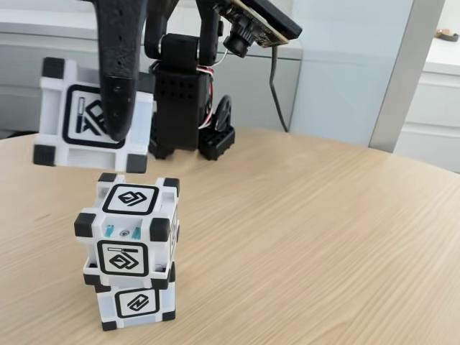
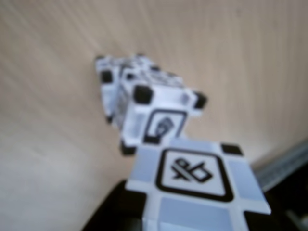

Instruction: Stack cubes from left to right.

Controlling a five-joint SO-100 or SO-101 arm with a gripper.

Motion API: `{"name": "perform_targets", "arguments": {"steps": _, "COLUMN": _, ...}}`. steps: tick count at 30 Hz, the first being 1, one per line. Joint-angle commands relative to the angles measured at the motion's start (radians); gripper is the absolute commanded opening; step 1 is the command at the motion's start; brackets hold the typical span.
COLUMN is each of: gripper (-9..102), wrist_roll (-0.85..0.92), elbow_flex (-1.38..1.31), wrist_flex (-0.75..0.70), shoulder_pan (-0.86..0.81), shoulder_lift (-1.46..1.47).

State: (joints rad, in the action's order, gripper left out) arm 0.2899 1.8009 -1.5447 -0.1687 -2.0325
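Pale wood grain covers the round table (image 1: 316, 215), which stands before white cabinets (image 1: 431, 108) and a light wall in the fixed view. At the back of the table stands the black arm base (image 1: 183, 100) with its cables, and a small camera module (image 1: 248, 29) hangs near the top edge.

From above comes the gripper (image 1: 118, 126); its dark finger (image 1: 122, 65) lies across the front face of the held cube (image 1: 90, 118), so the gripper is closed on this cube and carries it in the air. The cube is tilted a little, its glyph face toward the fixed camera. It hangs just above and slightly left of the stack, apart from it.

The stack has two cubes near the front left of the table. The upper cube (image 1: 133, 223) sits on the lower cube (image 1: 136, 305), turned a little against it, so the edges do not line up. The stack stands upright.

In the wrist view, which is blurred, the held cube (image 2: 192, 187) is at the bottom, and the stack (image 2: 144, 106) is beyond it on the table (image 2: 48, 144).
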Motion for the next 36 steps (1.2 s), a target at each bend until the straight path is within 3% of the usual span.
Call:
{"name": "perform_targets", "arguments": {"steps": 1, "gripper": 0, "wrist_roll": -0.011, "elbow_flex": -0.08, "wrist_flex": 0.002, "shoulder_pan": -0.006, "shoulder_lift": 0.025}}
{"name": "perform_targets", "arguments": {"steps": 10, "gripper": 0, "wrist_roll": -0.046, "elbow_flex": -0.166, "wrist_flex": -0.169, "shoulder_pan": -0.005, "shoulder_lift": 0.132}}
{"name": "perform_targets", "arguments": {"steps": 21, "gripper": 0, "wrist_roll": -0.063, "elbow_flex": -0.387, "wrist_flex": -0.17, "shoulder_pan": -0.005, "shoulder_lift": 0.275}}
{"name": "perform_targets", "arguments": {"steps": 30, "gripper": 0, "wrist_roll": -0.075, "elbow_flex": -0.38, "wrist_flex": -0.17, "shoulder_pan": 0.005, "shoulder_lift": 0.316}}
{"name": "perform_targets", "arguments": {"steps": 36, "gripper": 0, "wrist_roll": -0.101, "elbow_flex": -0.383, "wrist_flex": -0.173, "shoulder_pan": 0.095, "shoulder_lift": 0.316}}
